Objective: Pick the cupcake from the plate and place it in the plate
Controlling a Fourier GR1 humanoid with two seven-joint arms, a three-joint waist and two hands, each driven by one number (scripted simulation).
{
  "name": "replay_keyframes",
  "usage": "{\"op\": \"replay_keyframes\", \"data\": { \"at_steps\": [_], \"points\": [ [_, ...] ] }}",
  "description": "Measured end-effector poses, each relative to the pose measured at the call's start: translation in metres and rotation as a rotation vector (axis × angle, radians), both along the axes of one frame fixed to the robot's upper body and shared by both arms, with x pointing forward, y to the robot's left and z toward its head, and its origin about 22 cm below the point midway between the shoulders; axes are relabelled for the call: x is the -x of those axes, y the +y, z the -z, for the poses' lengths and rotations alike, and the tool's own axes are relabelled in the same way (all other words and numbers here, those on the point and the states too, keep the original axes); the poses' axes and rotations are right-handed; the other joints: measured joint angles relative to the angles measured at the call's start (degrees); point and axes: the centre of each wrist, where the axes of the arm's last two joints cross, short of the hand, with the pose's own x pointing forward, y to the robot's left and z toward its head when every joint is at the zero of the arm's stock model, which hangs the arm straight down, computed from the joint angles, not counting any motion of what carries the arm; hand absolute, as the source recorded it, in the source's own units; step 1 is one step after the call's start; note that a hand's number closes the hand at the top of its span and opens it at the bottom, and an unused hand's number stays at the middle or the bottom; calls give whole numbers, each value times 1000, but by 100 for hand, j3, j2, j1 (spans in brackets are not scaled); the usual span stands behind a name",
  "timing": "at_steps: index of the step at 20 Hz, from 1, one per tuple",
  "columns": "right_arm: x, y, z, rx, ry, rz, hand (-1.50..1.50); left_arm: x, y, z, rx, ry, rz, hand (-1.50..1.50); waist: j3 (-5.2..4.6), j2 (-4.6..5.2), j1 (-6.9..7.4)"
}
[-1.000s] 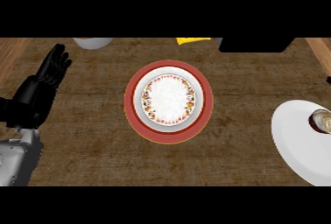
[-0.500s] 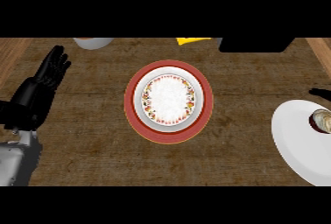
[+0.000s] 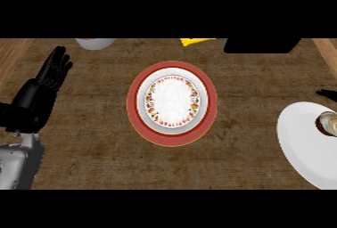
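Cupcake (image 3: 328, 123) sits on the white plate (image 3: 299, 142) at the table's (image 3: 92, 151) right edge, half cut off by the view. Target looks like the red-rimmed plate (image 3: 172, 103) in the middle, nothing in it, only a patterned ring inside.

Left robot hand (image 3: 39, 95) rests at the left edge, fingers straight and up, holding nothing. Right robot hand (image 3: 327, 94): just a dark tip shows at the right edge above the white plate; can't tell whether it is spread or curled.

Risks, as judgement: the cupcake is so close to the view's edge that the grasp would be mostly out of sight; a sideways approach could knock it over or push it off the plate; the white plate could slide if bumped.

Grey bowl (image 3: 96, 42), yellow thing (image 3: 196, 41) and black block (image 3: 260, 45) along the top edge, contents not visible.
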Motion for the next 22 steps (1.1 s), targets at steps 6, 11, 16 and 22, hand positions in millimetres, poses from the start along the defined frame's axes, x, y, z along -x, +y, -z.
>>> {"op": "replay_keyframes", "data": {
  "at_steps": [6,11,16,22],
  "points": [
    [-5,-6,24,9,36,13,-150,1,0,2,6,2,2,0,-2,-4,-13],
    [-8,-15,44,15,80,10,-150,-4,0,1,3,8,1,0,0,0,-10],
    [-4,-18,68,41,100,24,-150,-6,0,-2,6,3,2,0,-1,-2,-18],
    [-6,-22,83,32,19,-3,150,1,1,4,3,-2,2,0,-18,-7,7]
  ]
}}
